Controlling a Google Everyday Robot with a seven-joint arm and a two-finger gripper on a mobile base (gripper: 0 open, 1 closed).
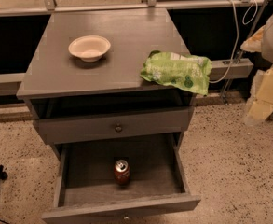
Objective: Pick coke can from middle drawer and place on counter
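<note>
Likely a lab or test area. Speckled hard floor (pixel 229 153), metal rails (pixel 126 6), loose white cable (pixel 237 31) around the table (pixel 126 45).

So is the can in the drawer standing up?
Upright: the can shows its silver top uppermost in the drawer; end effector at right edge.

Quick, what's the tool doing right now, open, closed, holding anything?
Tool: open, holding nothing. It sits at the right edge, apart from the coke can standing in the middle drawer.

Out past the right edge of the grey wood-grain desk (pixel 57 73), there's the robot's blocky cream-yellow hand (pixel 264 97), all blur, with a rounded grey-white bulk above it and an orange-tinged patch alongside.
</note>
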